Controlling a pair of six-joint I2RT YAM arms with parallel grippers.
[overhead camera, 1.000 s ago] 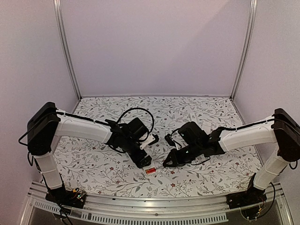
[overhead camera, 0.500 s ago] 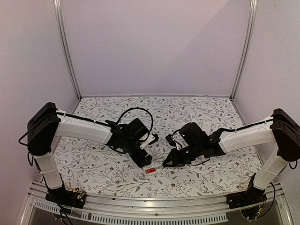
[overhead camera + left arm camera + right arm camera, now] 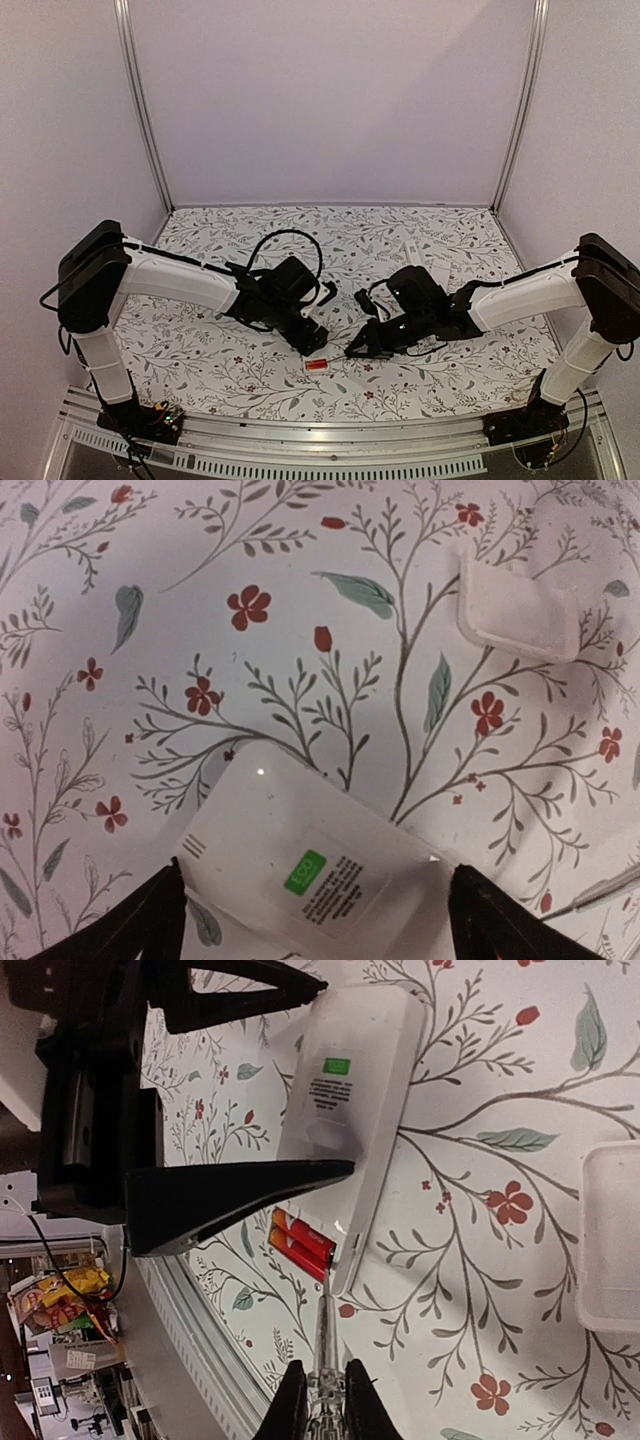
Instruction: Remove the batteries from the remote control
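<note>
white plastic remote (image 3: 310, 865) lies on the floral worktop (image 3: 300, 610); left fingers (image 3: 150, 920) spread wide either side of the remote, not clamping it; two orange-red batteries (image 3: 300, 1243) sit in the open compartment at the remote's end; right fingers (image 3: 293, 1410) pinch a thin metal tool (image 3: 323, 1335) pointing at that end; risk: tool slips and flicks the batteries away, or the unclamped remote skids

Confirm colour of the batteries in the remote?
Orange-red batteries; clearest in the right wrist view.
</note>
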